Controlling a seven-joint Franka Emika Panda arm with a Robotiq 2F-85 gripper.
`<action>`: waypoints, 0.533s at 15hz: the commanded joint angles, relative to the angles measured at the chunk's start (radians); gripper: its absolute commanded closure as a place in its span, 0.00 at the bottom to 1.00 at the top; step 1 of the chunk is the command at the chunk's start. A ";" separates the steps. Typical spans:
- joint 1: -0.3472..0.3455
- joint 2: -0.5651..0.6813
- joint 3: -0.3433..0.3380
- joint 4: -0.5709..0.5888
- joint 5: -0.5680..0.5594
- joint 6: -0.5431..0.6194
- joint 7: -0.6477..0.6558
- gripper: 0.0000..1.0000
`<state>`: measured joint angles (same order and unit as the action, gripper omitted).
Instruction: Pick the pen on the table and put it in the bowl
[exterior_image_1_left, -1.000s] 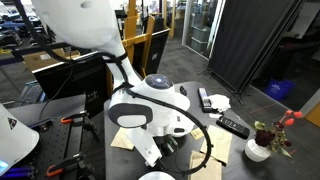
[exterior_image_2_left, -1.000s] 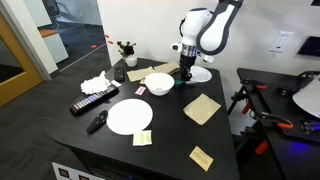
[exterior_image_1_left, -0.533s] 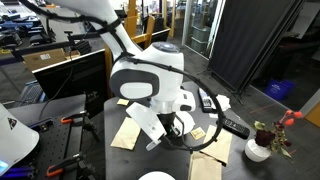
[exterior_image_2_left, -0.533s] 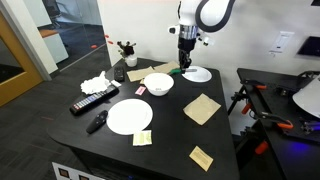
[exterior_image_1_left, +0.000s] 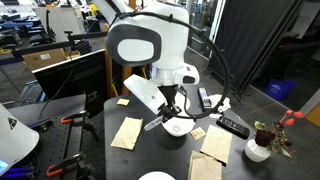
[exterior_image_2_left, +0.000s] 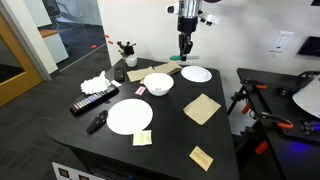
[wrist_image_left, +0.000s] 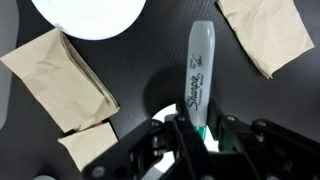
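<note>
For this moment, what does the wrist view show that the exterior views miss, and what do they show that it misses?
Wrist view only: the readable Sharpie lettering on the pen clamped between the jaws of the gripper. Exterior views only: three black remotes, the bowl with its raised sides, and the gripper hanging well above the table. Shared: brown napkins on that dark table. The white dish at the wrist view's top edge could be plate or bowl; I cannot tell.

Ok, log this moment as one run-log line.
phase: transport | claw: shut on pen | pen: held above table | bowl: pen not yet inside
</note>
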<state>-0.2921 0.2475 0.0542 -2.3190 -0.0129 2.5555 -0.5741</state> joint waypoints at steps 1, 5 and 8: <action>0.044 -0.066 -0.035 0.011 0.027 -0.071 0.022 0.94; 0.070 -0.058 -0.060 0.022 0.019 -0.063 0.015 0.76; 0.081 -0.067 -0.069 0.030 0.018 -0.077 0.026 0.76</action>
<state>-0.2357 0.1807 0.0087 -2.2898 -0.0018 2.4811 -0.5442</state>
